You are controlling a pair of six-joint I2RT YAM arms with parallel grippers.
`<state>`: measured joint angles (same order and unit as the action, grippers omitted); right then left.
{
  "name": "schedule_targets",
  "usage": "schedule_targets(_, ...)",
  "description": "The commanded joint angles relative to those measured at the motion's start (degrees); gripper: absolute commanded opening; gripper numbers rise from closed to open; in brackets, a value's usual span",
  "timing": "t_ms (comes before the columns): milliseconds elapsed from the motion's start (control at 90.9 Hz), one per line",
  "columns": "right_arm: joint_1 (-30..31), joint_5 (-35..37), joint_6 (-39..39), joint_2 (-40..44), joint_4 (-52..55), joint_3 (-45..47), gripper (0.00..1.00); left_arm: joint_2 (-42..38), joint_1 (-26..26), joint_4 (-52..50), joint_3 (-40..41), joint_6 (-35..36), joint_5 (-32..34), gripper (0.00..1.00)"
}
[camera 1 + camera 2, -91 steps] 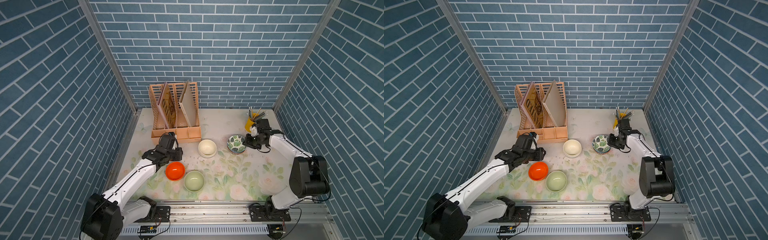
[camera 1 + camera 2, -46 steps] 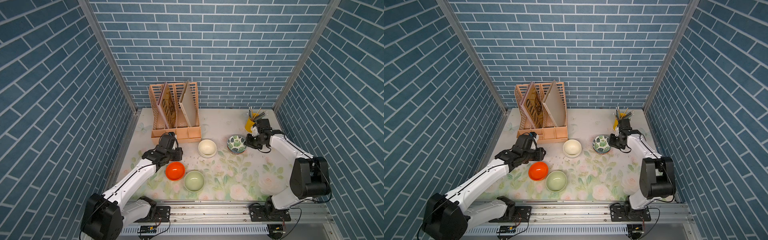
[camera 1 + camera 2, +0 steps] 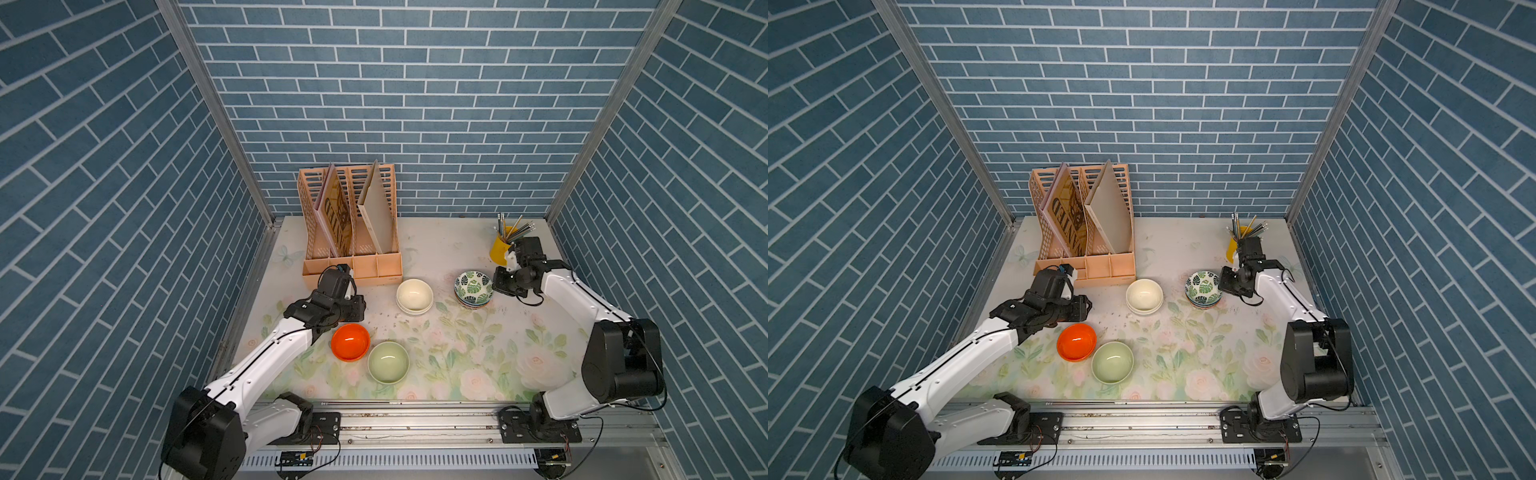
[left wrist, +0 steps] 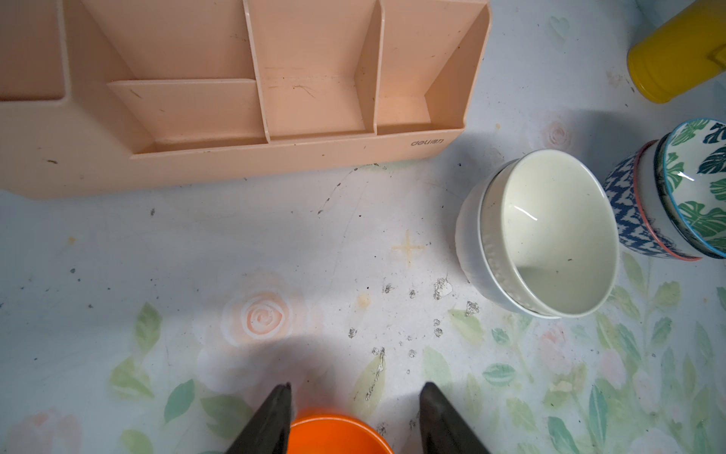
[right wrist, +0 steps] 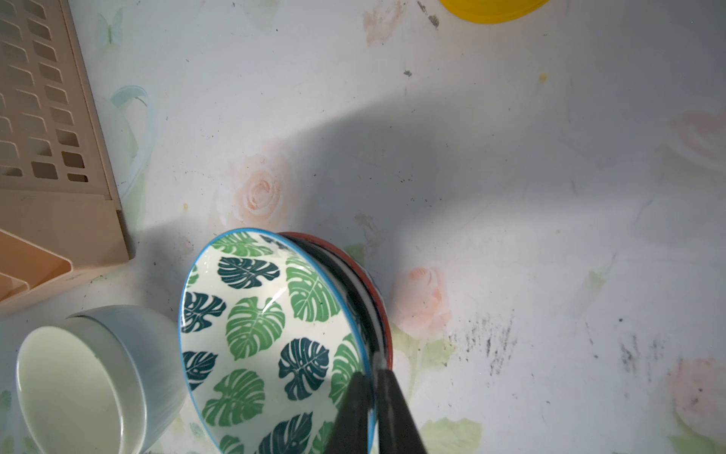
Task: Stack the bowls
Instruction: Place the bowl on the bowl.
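Wrist-only: right claw [image 5: 372,370] on leaf bowl [image 5: 255,326]

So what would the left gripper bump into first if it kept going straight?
Likely the orange bowl: its rim sits just below the open left gripper. Depth is unclear; it might clear it and reach the mat.

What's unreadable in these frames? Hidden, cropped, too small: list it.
- Left pincer: in both top views, hidden under the left arm; contact with the orange bowl unclear.
- Orange bowl: left wrist view, cut by the frame edge.
- Bowls under the green-leaf bowl: both top views, covered by it; count unclear.
- Yellow pencil cup: top views, partly behind the right arm; cropped in both wrist views.
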<state>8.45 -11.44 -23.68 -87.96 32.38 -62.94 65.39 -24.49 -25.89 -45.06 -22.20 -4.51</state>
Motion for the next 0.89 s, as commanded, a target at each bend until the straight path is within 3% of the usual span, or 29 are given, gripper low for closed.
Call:
schedule_targets(0,-0.10,1.07,0.65,0.25,1.36,0.45,0.08,0.29,0.23,-0.57,0.81,0.21,0.32,0.57)
schedule_targets(880,-0.09,-1.19,0.57,1.26,0.34,0.93,0.08,0.19,0.23,-0.53,0.83,0.18,0.48,0.57)
